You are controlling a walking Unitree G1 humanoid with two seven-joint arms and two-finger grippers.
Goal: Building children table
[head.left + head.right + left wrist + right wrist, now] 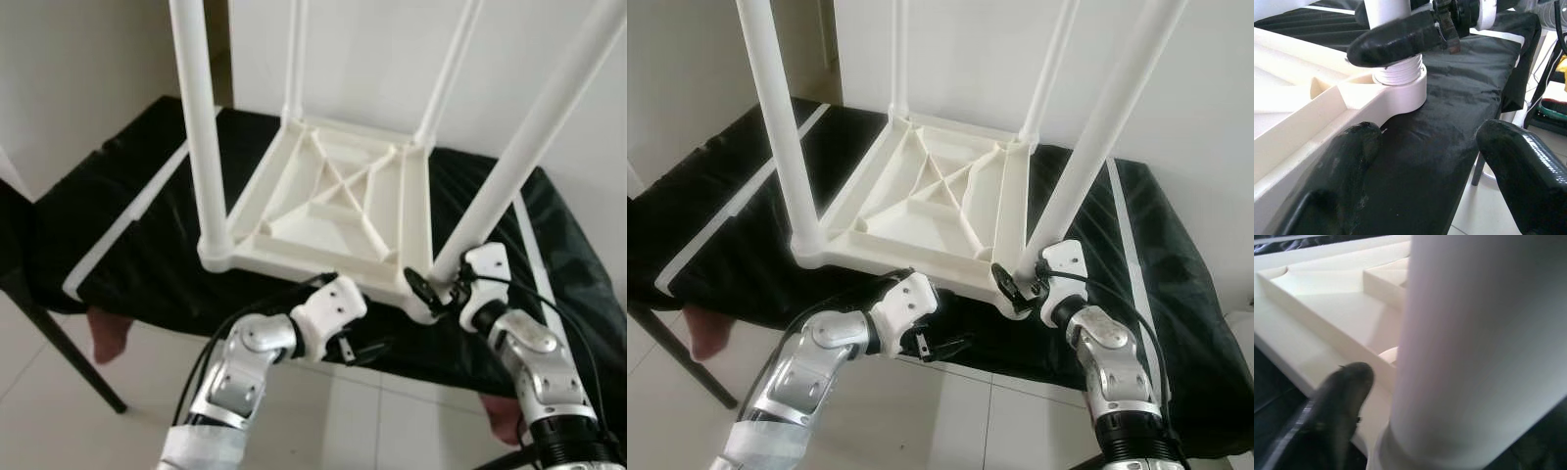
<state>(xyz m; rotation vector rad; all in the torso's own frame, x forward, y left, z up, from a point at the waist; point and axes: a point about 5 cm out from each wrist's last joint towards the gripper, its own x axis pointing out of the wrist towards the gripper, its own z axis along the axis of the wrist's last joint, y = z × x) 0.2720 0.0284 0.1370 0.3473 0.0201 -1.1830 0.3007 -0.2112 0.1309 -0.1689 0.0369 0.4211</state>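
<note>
Upside-down white plastic children's table point(333, 211), centre frame, four legs up, last leg under attention.

Lying top-down on the black-covered counter point(127, 225), presumably so the legs screw downward into the corner sockets. Right claw point(438, 286), lower right of the head views, set around the base of the near-right white tubular leg point(529, 147) at its threaded socket; one black finger point(1400, 39) reaching across the leg, the grip looking still open, likely for turning or steadying. Left claw point(358, 350), lower centre, fingers apart and holding nothing, hanging just above the counter's near edge by the tabletop rim. Near-right corner sitting close to the counter's front edge, so little margin there; open tiled floor point(323, 421) below, more black surface free toward the upper left.
</note>
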